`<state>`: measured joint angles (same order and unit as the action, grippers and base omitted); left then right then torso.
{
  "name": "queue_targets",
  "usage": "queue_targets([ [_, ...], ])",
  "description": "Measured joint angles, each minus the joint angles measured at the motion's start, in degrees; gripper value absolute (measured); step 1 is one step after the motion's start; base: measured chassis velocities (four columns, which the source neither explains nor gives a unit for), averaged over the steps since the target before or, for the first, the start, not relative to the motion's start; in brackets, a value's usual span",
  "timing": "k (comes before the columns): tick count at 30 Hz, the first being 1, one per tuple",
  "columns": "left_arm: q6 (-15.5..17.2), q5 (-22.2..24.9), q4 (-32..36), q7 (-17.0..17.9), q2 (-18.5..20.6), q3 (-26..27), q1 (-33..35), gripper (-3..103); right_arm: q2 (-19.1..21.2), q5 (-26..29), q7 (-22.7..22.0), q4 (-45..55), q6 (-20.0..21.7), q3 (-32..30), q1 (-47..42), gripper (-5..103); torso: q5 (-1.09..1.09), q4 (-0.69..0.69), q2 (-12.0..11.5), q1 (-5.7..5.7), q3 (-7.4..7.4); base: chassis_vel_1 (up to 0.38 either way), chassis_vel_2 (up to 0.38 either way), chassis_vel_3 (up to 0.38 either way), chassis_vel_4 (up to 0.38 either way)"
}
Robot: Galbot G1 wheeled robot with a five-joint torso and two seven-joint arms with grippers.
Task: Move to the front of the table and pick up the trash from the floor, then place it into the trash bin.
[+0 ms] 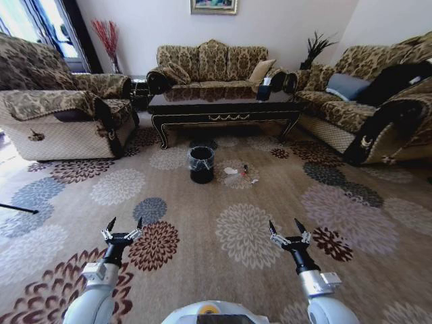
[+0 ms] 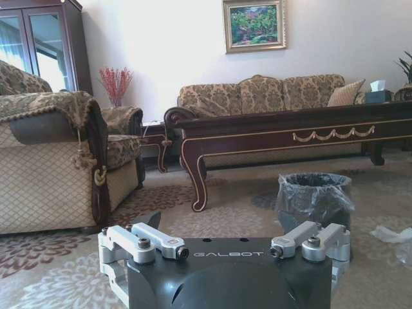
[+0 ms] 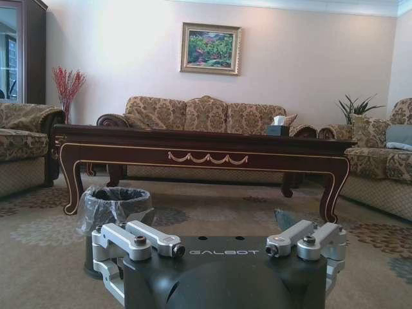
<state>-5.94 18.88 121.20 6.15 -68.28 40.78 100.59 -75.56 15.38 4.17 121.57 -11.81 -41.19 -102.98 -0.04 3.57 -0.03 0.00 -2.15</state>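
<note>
Facing the table (image 1: 223, 108) from well back on the patterned carpet (image 1: 202, 202), both arms held low and forward, left end effector (image 1: 123, 226) and right end effector (image 1: 289, 228) each with fingers spread apart and nothing between them. Trash bin (image 1: 201, 164) standing on the floor just in front of the table, clear liner bunched over its rim; trash (image 1: 237, 174) scattered just beside it toward the robot's right, a pale crumpled scrap, a clearish wrapper and a small red bit among them. Likely trouble from here: driving in too far and nudging the bin or rolling over the litter; mistaking the carpet's printed flowers for debris, since the pale scrap lies on a pale flower; pinching carpet pile instead of the thin wrapper; clipping the table's curved leg (image 2: 196, 187) when bending down. Hard to make out: exact count and kind of the small pieces, and whether the wrapper is one item or two. From the left wrist view, only a pale scrap (image 2: 393, 234) at the edge, cut off; bin's base (image 3: 96, 261) partly hidden behind the left end effector's body.
</note>
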Motion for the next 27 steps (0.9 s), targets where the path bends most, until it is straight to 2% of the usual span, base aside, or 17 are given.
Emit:
queue_targets([
  [3, -0.17, 0.04, -0.03, -0.03, -0.01, 0.09, 0.0, 100, -0.04, -0.29, -0.05, 0.0, 0.08, 0.07, -0.02, 100, 0.07, -0.04, 0.0, 0.0, -0.02, -0.278, 0.294, 0.299, -0.278],
  [27, -0.71, 0.75, -0.93, -0.05, 0.2, 0.34, -0.35, 100, -0.75, -1.57, -0.04, -0.27, 0.14, 0.7, -0.26, 100, 0.04, -0.02, 0.0, 0.0, -0.08, -0.286, 0.289, 0.286, -0.294],
])
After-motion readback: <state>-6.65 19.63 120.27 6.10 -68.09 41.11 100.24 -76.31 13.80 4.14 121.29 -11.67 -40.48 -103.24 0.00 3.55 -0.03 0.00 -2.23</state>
